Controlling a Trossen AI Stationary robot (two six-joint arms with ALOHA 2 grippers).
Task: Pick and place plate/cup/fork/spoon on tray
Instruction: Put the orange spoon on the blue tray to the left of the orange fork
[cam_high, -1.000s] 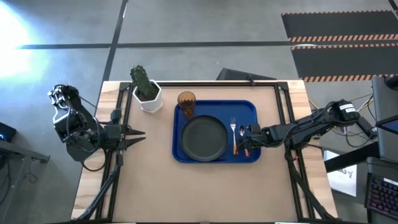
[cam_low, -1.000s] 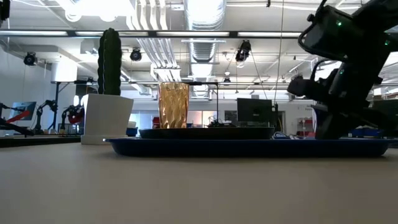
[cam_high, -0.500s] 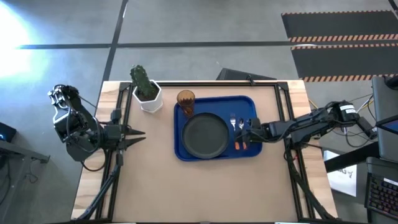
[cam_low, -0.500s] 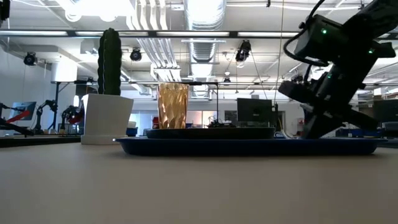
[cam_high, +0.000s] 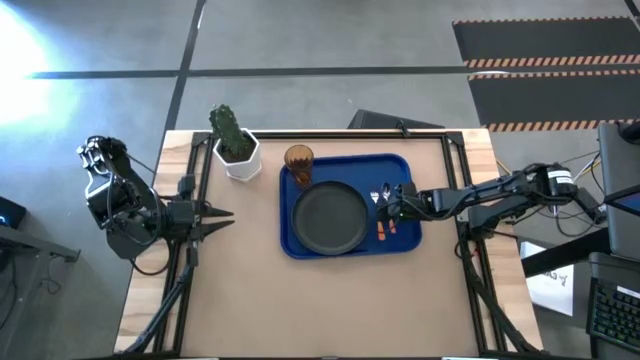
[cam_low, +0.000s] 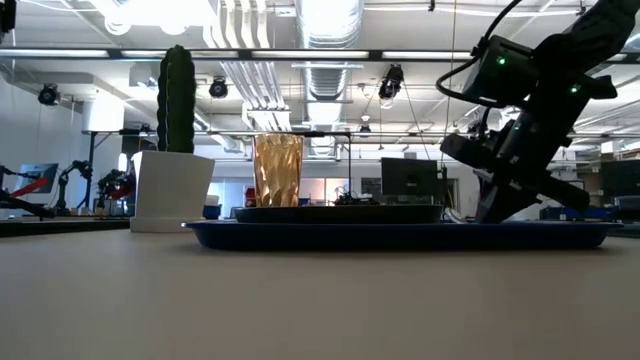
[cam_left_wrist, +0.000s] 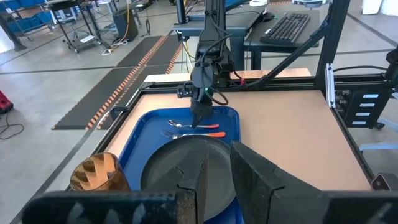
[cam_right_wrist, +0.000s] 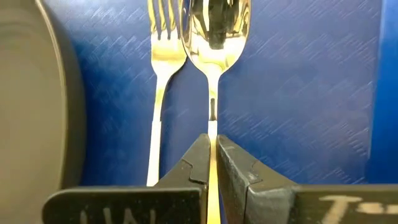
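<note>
On the blue tray (cam_high: 398, 168), right tool (cam_right_wrist: 212, 163) pinching spoon (cam_right_wrist: 216, 28), fork (cam_right_wrist: 163, 37) alongside

We see a grey concrete floor (cam_high: 330, 40) around the tabletop (cam_high: 250, 300), with ceiling ducts (cam_low: 330, 30) overhead beyond it.

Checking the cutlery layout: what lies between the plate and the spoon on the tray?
The fork lies between the plate and the spoon, on the tray; the right wrist view shows it.
</note>
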